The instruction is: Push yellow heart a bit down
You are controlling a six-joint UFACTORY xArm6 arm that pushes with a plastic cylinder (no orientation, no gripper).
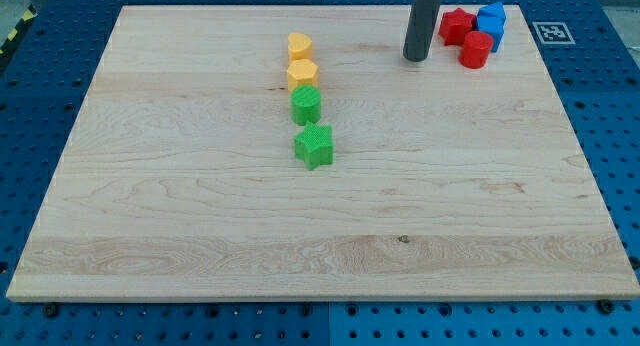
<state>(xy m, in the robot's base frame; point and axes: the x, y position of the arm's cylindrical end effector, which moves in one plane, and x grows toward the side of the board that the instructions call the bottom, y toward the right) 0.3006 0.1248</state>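
The yellow heart [300, 45] lies at the top of a column of blocks left of the board's middle. Directly below it, touching or nearly so, is a yellow hexagon [302, 74], then a green round block [306, 104] and a green star [314, 145]. My tip [416, 58] rests on the board well to the right of the yellow heart, slightly lower in the view, touching no block. The dark rod rises from it out of the view's top.
A red star [456, 26], a red round block [476, 49] and blue blocks [491, 24] cluster at the top right, just right of my tip. The wooden board [320, 226] sits on a blue perforated table.
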